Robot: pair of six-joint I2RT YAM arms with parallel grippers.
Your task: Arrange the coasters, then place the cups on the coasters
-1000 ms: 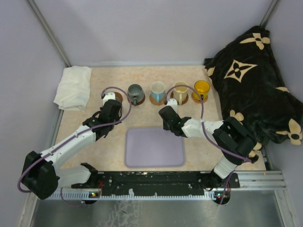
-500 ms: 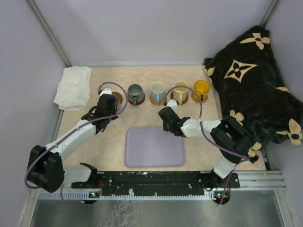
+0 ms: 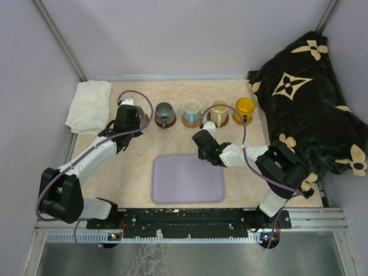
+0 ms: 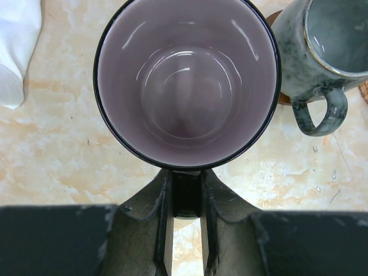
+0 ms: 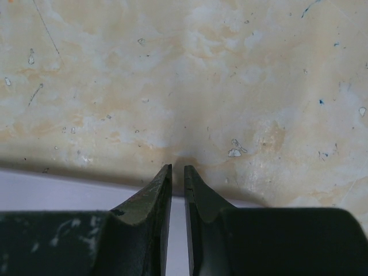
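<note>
The left fingers (image 4: 164, 198) are pinched on the handle (image 4: 187, 198) of the purple cup (image 4: 187, 86). It sits upright straight ahead of them, just left of the grey-green cup (image 4: 322, 52) and seemingly over the last coaster (image 3: 145, 121), though I cannot tell whether it rests there. The right fingers (image 5: 164, 190), nearly together and empty, hang over bare tabletop (image 5: 201, 75) right of the grey-green cup; room around the purple cup is tight only on the grey-green cup's side.
</note>
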